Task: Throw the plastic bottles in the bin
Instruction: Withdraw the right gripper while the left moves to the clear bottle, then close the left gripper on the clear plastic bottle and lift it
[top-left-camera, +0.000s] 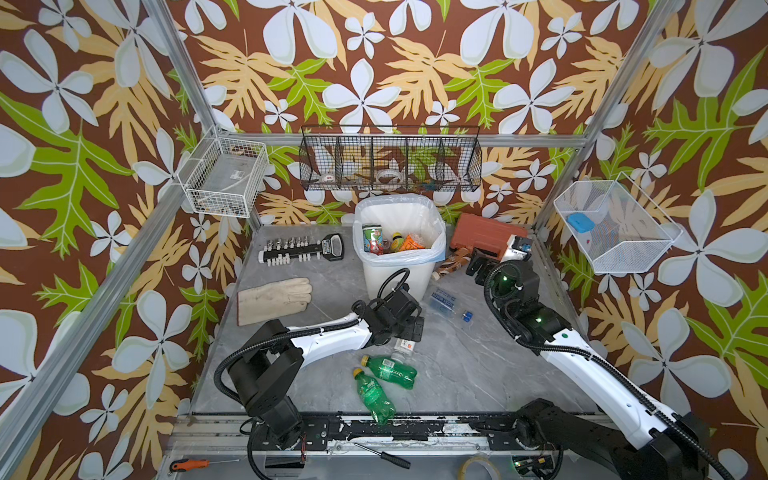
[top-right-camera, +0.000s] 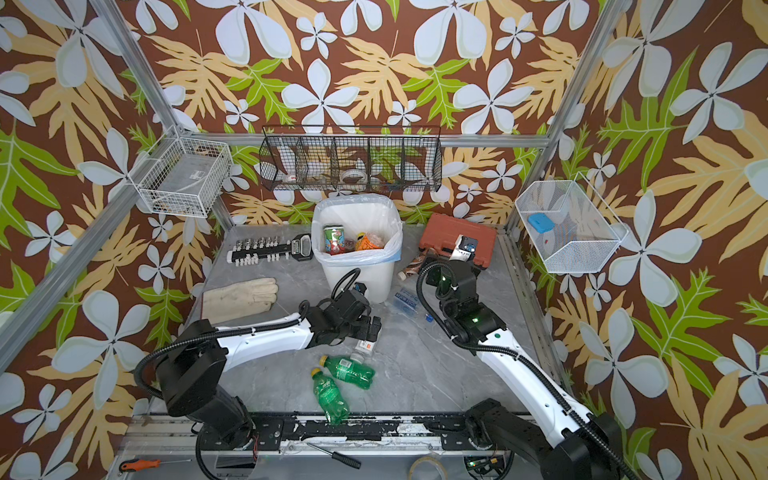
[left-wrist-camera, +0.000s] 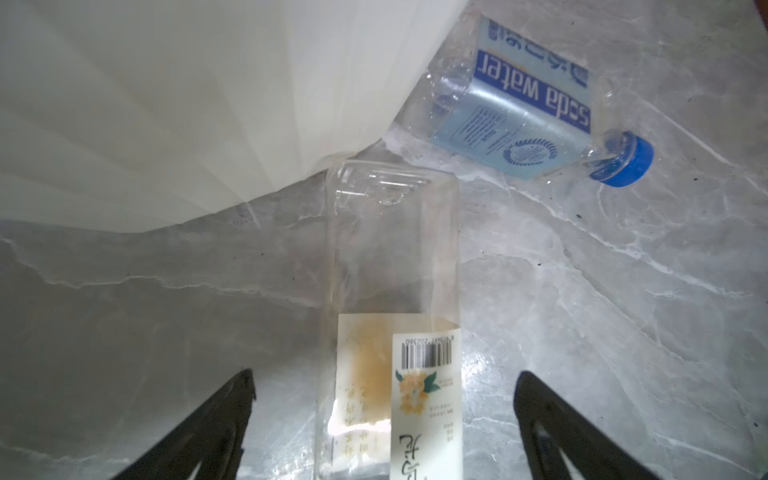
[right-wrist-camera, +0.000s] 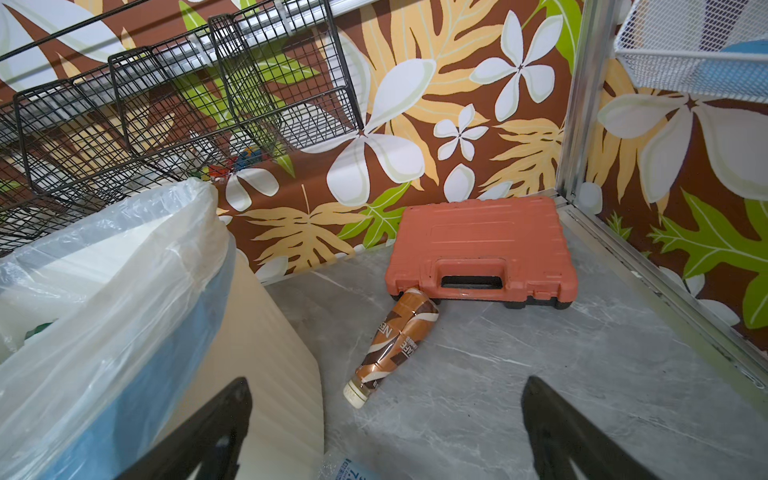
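Bare table (top-left-camera: 478, 365) right of the green bottles (top-left-camera: 390, 372); bin (top-left-camera: 390, 276) blocks behind.

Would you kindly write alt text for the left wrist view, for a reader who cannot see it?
A clear square bottle with a cream label lies on the marble table, between the black fingers of the open left tool. Beyond are the white bin and a blue-capped soda water bottle lying by it.

White arm shells (top-left-camera: 332, 336), black joints (top-left-camera: 257, 374) and bases (top-left-camera: 274, 419), ribbed black cable conduits (top-left-camera: 224, 361), green indicator lights (top-left-camera: 539, 320)
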